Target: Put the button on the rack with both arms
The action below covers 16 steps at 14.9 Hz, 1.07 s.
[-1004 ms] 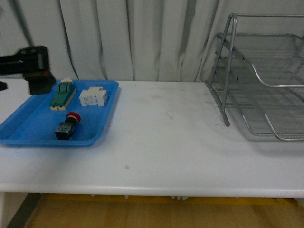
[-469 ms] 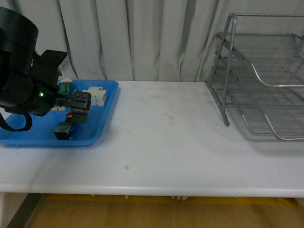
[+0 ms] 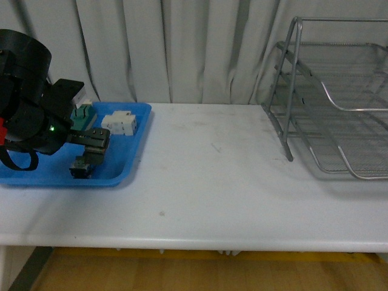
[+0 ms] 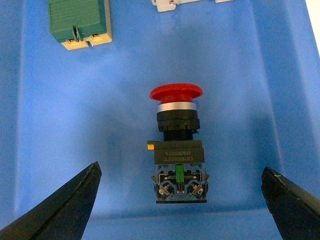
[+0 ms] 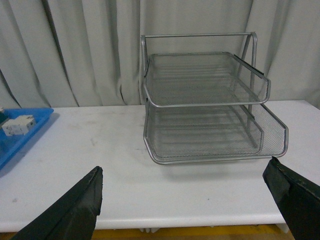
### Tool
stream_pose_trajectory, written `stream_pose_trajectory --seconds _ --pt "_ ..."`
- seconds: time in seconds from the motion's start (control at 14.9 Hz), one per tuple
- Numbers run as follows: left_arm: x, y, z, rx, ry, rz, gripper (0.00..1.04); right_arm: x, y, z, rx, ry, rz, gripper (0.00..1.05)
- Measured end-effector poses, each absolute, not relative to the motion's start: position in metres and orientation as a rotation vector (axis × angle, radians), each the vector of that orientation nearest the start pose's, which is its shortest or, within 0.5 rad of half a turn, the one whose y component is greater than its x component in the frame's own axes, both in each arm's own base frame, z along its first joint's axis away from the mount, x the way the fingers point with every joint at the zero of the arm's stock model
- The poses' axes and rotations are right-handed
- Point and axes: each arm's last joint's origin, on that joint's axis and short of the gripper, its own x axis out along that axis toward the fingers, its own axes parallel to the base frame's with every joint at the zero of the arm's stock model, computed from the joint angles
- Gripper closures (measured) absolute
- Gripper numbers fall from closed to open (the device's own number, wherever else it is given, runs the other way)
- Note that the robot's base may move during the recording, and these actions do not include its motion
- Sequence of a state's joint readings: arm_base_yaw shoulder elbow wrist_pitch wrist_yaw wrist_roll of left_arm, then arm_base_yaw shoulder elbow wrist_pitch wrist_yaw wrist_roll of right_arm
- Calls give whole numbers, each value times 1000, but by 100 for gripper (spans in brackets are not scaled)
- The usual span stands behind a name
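Observation:
The button (image 4: 177, 145) lies on its side in the blue tray (image 4: 250, 75), its red cap (image 4: 176, 92) pointing away from its black body. My left gripper (image 4: 180, 172) is open and hangs just above it, one finger (image 4: 65, 210) on each side of the body, not touching. In the front view the left gripper (image 3: 96, 143) covers the red cap and only the button's black body (image 3: 80, 167) shows. The silver wire rack (image 3: 330, 103) stands at the far right of the table. My right gripper (image 5: 182, 172) is open and empty, facing the rack (image 5: 205, 105) from a distance.
A green-and-cream switch block (image 4: 80, 22) and a white terminal block (image 4: 187, 4) lie in the tray beyond the button. The blue tray (image 3: 36, 174) sits at the table's left end. The white table (image 3: 212, 182) spans between tray and rack. A curtain hangs behind.
My left arm swung in over the tray a second ago. Since half a second ago it has shifted slightly left and lower, so its gripper now hides the button's red cap in the front view.

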State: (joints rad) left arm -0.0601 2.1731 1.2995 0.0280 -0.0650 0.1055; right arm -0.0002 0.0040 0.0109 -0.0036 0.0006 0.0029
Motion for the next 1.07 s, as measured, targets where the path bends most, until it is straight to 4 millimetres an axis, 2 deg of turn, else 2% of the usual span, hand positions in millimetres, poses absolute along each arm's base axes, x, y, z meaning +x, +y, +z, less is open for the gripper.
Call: stream_pose_trajectory --seconds 0.4,0.8,0.87,1.07 --pt "450 -16 74 142 883 -20 7 97 0 167 3 -4 -1 6" --pt "465 -17 62 140 891 -26 7 97 0 167 3 -4 -1 6" --pt "466 -17 61 140 891 -26 13 97 0 167 3 -4 -1 6" --pt "467 -22 57 143 903 -38 47 97 0 167 3 -4 -1 6"
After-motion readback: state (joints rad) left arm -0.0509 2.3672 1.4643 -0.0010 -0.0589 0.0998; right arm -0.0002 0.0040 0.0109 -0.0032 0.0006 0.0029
